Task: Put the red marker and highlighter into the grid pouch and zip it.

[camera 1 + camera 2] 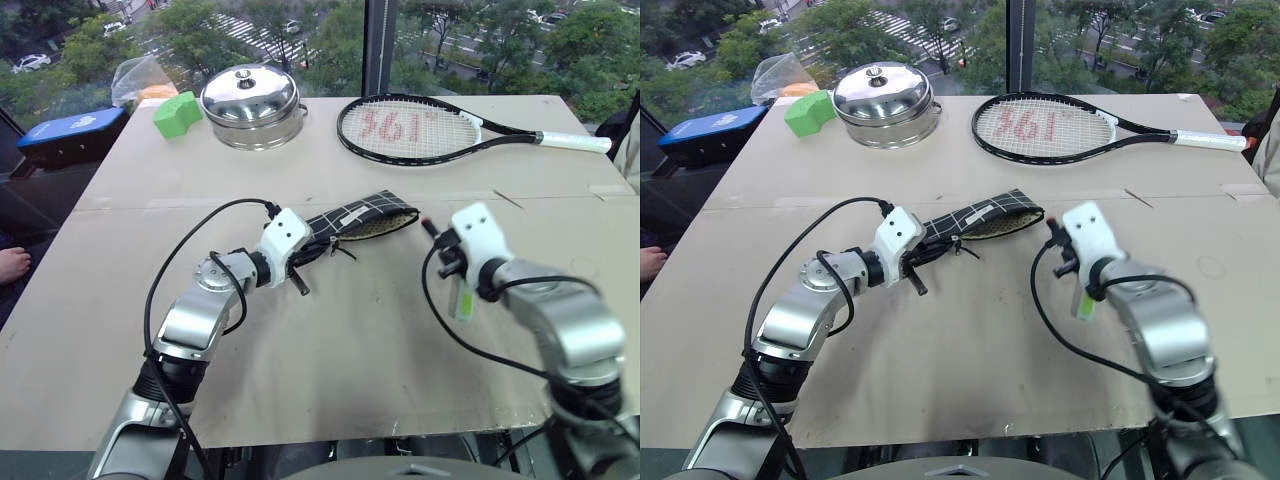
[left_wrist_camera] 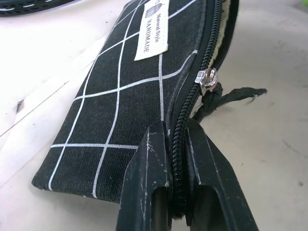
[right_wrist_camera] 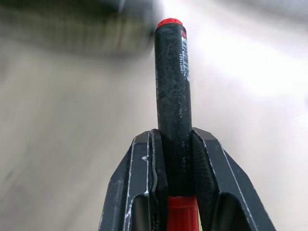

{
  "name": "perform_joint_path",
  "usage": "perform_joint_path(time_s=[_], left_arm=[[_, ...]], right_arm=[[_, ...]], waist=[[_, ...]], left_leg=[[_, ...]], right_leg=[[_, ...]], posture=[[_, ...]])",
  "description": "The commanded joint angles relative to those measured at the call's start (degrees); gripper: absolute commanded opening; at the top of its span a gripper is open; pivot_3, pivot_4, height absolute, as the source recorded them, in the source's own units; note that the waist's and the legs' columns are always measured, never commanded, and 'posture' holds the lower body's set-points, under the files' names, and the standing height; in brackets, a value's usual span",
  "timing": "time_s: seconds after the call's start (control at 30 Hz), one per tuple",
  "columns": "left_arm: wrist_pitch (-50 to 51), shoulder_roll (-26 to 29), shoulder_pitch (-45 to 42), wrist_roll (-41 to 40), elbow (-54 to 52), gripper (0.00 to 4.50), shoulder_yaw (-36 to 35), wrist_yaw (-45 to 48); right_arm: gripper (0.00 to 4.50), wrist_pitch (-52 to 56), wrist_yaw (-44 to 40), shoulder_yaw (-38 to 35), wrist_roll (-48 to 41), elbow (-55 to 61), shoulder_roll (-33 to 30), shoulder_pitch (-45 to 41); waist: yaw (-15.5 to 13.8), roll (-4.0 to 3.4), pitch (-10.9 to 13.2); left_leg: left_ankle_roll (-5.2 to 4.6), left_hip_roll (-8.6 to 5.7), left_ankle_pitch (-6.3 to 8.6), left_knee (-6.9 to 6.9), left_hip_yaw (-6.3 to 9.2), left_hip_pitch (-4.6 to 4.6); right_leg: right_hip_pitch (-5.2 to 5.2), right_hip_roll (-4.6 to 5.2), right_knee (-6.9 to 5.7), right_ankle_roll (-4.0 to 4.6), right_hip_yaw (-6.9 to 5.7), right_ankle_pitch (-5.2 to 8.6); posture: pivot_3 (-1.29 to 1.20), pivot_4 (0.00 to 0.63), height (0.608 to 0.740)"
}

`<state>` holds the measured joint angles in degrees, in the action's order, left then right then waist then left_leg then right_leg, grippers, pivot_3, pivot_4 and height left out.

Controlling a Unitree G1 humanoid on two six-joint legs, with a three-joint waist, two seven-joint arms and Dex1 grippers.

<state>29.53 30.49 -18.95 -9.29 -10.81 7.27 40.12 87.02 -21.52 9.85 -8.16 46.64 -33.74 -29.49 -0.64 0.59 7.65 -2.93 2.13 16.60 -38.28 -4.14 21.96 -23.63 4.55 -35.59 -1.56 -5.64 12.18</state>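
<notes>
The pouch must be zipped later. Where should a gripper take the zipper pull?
Probably best to pinch the black pull cord below the silver slider: it sticks out from the grid pouch over bare table, so come from that free side.

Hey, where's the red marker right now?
The red marker is clamped in the right gripper, held above the table just right of the grid pouch's open end.

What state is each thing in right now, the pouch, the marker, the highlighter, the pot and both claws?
grid pouch: lying flat, mouth gaping, zipper undone.
red marker: clamped in the right claw, off the table.
highlighter: hanging under the right claw, outside the pouch.
pot: lid on.
left claw: shut on the pouch's zipper edge.
right claw: shut on the marker.
</notes>
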Motion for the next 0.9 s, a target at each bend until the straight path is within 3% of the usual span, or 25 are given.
perform_joint_path(time_s=[0.03,0.17,0.47,0.67,0.77,0.8,0.9], left_arm=[[0.0,-0.3,-0.4,-0.6,-2.6,0.00,-0.3,-0.1],[-0.3,-1.2,-1.4,-0.4,-2.0,0.00,0.9,0.2],[-1.2,-0.9,-0.2,0.0,-5.1,0.00,2.7,1.3],[-1.4,-1.4,-0.1,0.0,-6.3,0.00,3.7,1.5],[-1.1,-1.6,-0.4,0.4,-6.5,0.00,4.1,1.0],[-0.7,-1.7,-0.4,0.5,-6.5,0.00,4.0,0.7],[0.5,-1.7,-0.5,0.6,-6.1,0.00,3.2,-0.4]], right_arm=[[0.21,-5.8,-7.1,10.4,-2.7,4.0,-14.7,-3.2],[0.21,-15.2,-9.1,19.4,0.6,-2.1,-18.2,-8.8],[0.21,-29.3,-13.7,31.6,10.5,-16.3,-15.8,-19.5],[0.21,-44.4,-16.2,39.6,21.0,-33.1,-6.4,-25.8],[0.21,-49.4,-18.0,39.1,22.3,-39.6,-2.2,-27.0],[1.28,-50.7,-18.9,38.3,22.6,-40.1,-2.1,-26.6],[2.64,-48.9,-20.3,32.4,20.6,-37.1,-2.0,-23.8]], waist=[[-0.1,0.08,0.0],[0.5,0.20,0.1],[0.8,0.30,0.1],[1.2,0.30,0.2],[1.2,0.30,0.2],[1.1,0.30,0.2],[0.6,0.30,0.2]], left_leg=[[-0.02,0.00,0.01,0.03,0.05,-0.01],[-0.05,0.00,0.03,-0.01,-0.04,-0.01],[0.21,0.00,-0.12,-0.07,-0.06,0.01],[0.22,0.00,-0.13,-0.06,-0.11,0.01],[0.22,0.00,-0.14,-0.07,-0.12,0.00],[0.23,0.00,-0.14,-0.08,-0.10,0.00],[0.23,0.00,-0.14,-0.09,-0.09,0.04]], right_leg=[[0.02,0.02,0.05,0.00,-0.06,0.02],[0.02,0.00,0.08,0.13,0.04,0.12],[0.02,0.03,0.03,-0.03,0.03,0.01],[0.01,0.04,0.03,-0.03,0.04,0.01],[0.02,0.03,-0.01,-0.04,0.05,0.01],[0.02,0.03,-0.02,-0.04,0.02,0.00],[0.03,0.08,-0.01,-0.04,-0.03,0.00]], posture=[[0.00,0.150,0.740],[0.00,0.150,0.740],[0.00,0.150,0.740],[0.00,0.150,0.740],[0.00,0.150,0.740],[0.00,0.150,0.740],[0.00,0.150,0.740]])
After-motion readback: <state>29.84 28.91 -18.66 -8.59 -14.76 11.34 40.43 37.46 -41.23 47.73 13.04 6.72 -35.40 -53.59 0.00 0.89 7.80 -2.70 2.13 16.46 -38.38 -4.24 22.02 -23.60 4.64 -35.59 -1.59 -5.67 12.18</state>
